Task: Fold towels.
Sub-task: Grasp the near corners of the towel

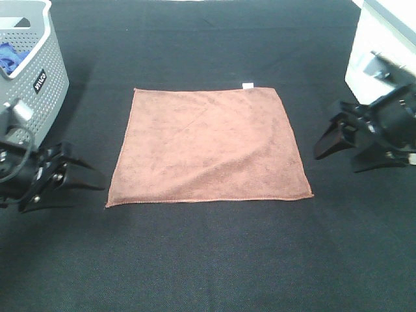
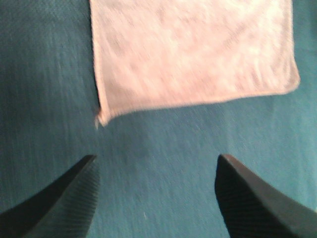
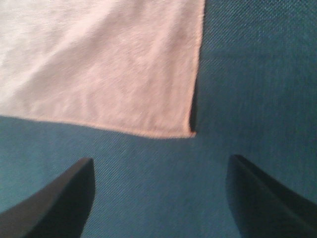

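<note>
The reddish-brown towel lies spread flat on the middle of the black table, its small white tag at the far right corner. The left tool sits low just beside the towel's near left corner, fingers spread apart and holding nothing. The right tool is near the towel's right edge, likewise spread wide and empty. Neither of the 2 tools touches the cloth. A grey perforated basket with a blue cloth inside stands at the far left. A white box stands at the far right.
</note>
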### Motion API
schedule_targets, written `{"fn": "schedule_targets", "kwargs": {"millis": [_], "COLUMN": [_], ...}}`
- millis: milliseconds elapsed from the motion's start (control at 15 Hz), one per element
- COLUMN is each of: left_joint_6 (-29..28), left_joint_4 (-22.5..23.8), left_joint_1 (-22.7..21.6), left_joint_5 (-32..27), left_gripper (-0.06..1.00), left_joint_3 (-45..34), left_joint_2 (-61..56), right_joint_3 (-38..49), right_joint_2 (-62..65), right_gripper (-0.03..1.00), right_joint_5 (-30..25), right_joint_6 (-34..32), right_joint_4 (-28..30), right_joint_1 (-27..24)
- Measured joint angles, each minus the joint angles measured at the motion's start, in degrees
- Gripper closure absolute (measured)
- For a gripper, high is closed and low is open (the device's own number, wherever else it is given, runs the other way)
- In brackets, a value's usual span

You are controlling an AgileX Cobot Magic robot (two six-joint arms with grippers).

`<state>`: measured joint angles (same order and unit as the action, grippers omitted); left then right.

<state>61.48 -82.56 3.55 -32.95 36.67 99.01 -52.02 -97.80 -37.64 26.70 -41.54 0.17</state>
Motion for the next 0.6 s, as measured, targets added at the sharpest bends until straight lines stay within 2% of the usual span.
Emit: {"fn": "schedule_targets", "kwargs": {"millis": [200, 600], "left_joint_6": [0.11, 0.11], "left_joint_4": [-0.06, 0.11], "left_joint_1": [0.0, 0.0], "left_joint_5": [0.0, -0.11], "left_gripper": [0.31, 0.31], "left_joint_3": [6.02, 12.61], "left_joint_2": [6.53, 15.87], "right_joint_3": [-4.87, -9.34], "right_joint_2": [-7.68, -15.41], "right_gripper": [0.27, 0.27], "right_joint_5": [0.0, -0.11], "right_joint_6": [0.0, 3.32], "right_joint_4": [2.81, 1.95], "right_joint_1": [0.0, 0.0]}}
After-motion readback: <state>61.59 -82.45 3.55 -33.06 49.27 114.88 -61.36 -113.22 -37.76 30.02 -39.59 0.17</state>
